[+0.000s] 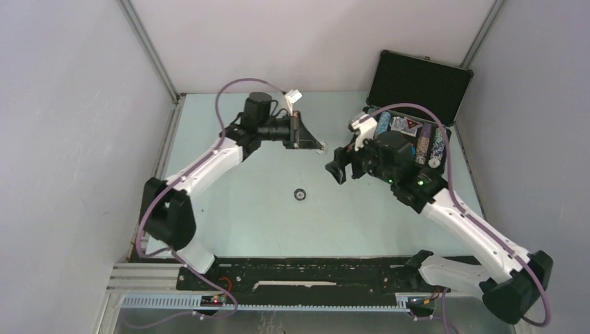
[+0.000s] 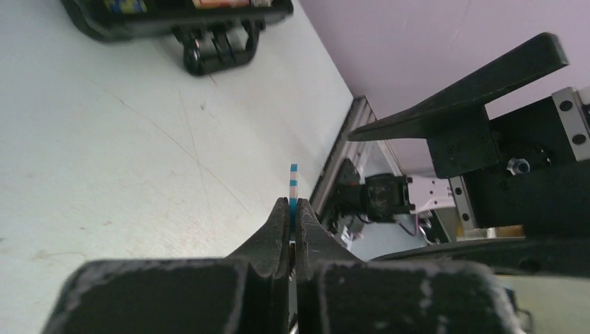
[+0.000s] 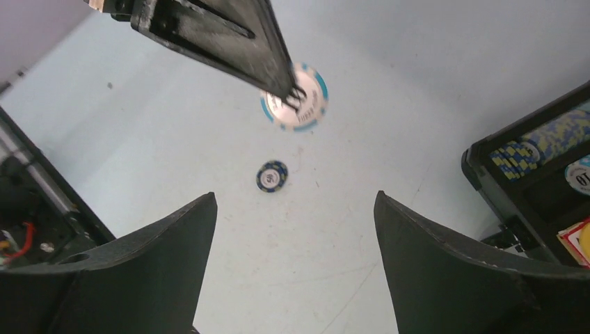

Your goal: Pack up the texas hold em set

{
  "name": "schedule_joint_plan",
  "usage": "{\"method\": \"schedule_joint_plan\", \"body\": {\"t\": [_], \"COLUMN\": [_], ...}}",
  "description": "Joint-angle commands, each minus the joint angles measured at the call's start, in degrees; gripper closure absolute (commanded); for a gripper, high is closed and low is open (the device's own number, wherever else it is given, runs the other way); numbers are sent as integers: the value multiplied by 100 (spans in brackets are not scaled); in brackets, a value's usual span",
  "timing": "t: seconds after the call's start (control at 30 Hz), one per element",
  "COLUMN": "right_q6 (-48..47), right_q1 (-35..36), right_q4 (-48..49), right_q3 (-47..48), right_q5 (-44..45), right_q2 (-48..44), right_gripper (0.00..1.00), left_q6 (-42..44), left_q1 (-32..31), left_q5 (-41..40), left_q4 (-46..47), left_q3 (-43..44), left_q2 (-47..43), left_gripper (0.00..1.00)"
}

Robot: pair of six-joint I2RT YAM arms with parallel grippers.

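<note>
Blue-white chip (image 2: 293,182) stands on edge, pinched in the left gripper's (image 2: 292,209) clenched fingers above the table (image 1: 236,188), its flat face toward the right gripper (image 1: 336,167), whose jaws gape with nothing between them. Just below, a dark chip (image 1: 300,195) lies flat, bare surface all round. The open briefcase (image 1: 417,83) fills the back right corner.

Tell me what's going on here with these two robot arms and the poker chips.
The left gripper is shut on a light blue chip, pinching it between the two arms. The right gripper faces it, open and holding nothing. A dark blue chip lies loose on the table. The case stands open at the far right, with chip rows inside.
</note>
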Motion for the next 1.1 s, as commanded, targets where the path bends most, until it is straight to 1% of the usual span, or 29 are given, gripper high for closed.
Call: {"method": "schedule_joint_plan", "body": {"t": [0.0,0.07,0.1,0.13,0.2,0.27,0.37,0.4,0.43,0.47,0.5,0.63,0.73,0.8,0.9,0.93,1.07], "right_q6": [573,898,1052,1222,1560,2217,3286,3615,3785,3820,3814,3922,3781,3668,3578,3536,3334], "right_q1": [-241,-398,-516,-669,-1058,-1543,-2259,-2382,-2421,-2409,-2384,-2302,-2147,-2073,-1929,-1876,-1742], "right_q4": [93,238,277,316,497,728,1464,1785,2204,2426,2507,2796,2702,2582,2669,2688,2693], "right_q3": [1,-2,28,45,87,123,135,132,104,101,98,97,106,97,102,104,98], "right_q5": [-247,-184,-302,-496,-1349,-2345,-4010,-4439,-4713,-4867,-4875,-4785,-4472,-4373,-4486,-4510,-4511], "right_q2": [-534,-713,-763,-791,-791,-676,-302,-192,-132,-112,-113,-135,-178,-156,-78,-78,-170], "right_gripper": [7,2,2,1,1,5,17,20,23,26,27,27,28,32,46,49,56], "left_q6": [0,-22,-68,-112,-283,-458,-687,-780,-823,-832,-834,-867,-886,-882,-844,-833,-810], "left_q1": [216,254,253,255,256,252,256,252,236,217,201,73,-47,-127,-234,-258,-317], "left_q5": [-416,-442,-422,-403,-252,-53,109,145,163,189,215,345,446,530,590,607,670], "left_q4": [948,1322,1547,1763,2282,2845,3370,3508,3581,3603,3611,3707,3839,3889,3923,3932,3934], "left_q3": [-475,-650,-751,-857,-1060,-1200,-1353,-1398,-1425,-1425,-1416,-1401,-1412,-1413,-1413,-1413,-1396], "left_q2": [-824,-1065,-1174,-1284,-1443,-1530,-1622,-1654,-1682,-1697,-1700,-1680,-1700,-1718,-1739,-1748,-1739], "left_gripper": [100,100,100,100,100,100,100,100,100,100,100,100,100,100,100,100,100]}}
